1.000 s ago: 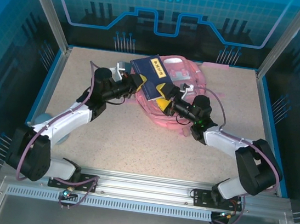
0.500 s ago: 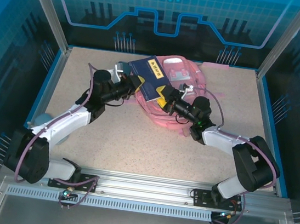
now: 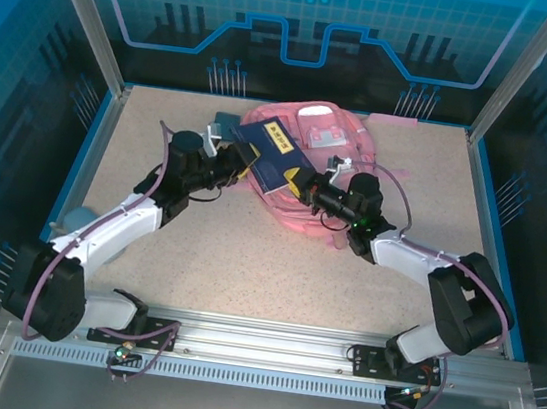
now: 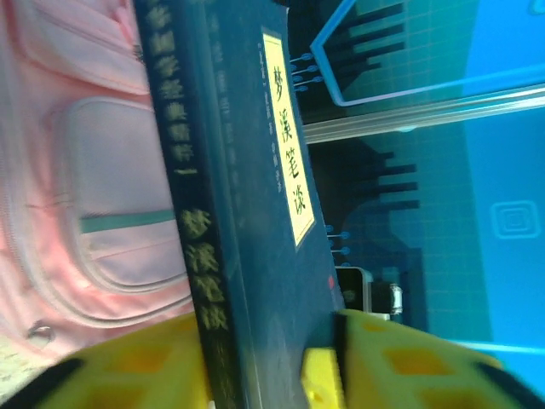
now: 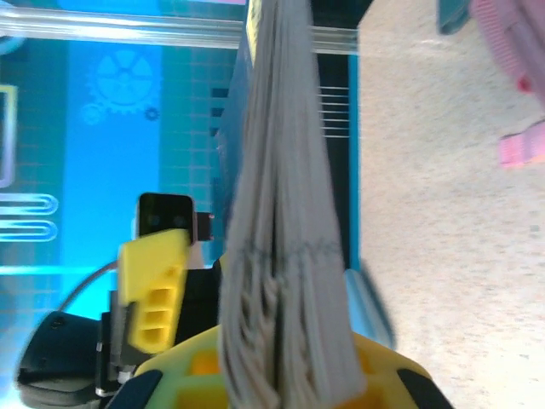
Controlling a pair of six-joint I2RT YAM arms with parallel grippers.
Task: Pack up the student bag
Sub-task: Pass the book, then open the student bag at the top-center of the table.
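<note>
The student bag (image 3: 331, 132) lies pink and flat at the back middle of the table; its front pocket (image 4: 111, 213) is in the left wrist view. A dark blue book (image 3: 273, 150) with a yellow title strip hangs in front of it, between both arms. My right gripper (image 3: 301, 181) is shut on the book's page edge (image 5: 285, 256), the pages running up from its jaws (image 5: 285, 388). My left gripper (image 3: 244, 158) is at the book's other side. Its yellow fingers (image 4: 409, 366) stand spread either side of the spine (image 4: 247, 213), so the left gripper (image 4: 268, 379) is open.
A small grey-blue item (image 3: 226, 119) lies on the table left of the bag. Pink straps (image 5: 519, 149) trail onto the speckled tabletop (image 3: 246, 261). Metal posts and glass walls close in the sides and back. A pale blue object (image 3: 76, 218) sits by the left edge.
My right gripper has closed on the book's page edge and my left jaws have spread. The book has dropped lower and forward, uncovering more of the bag.
</note>
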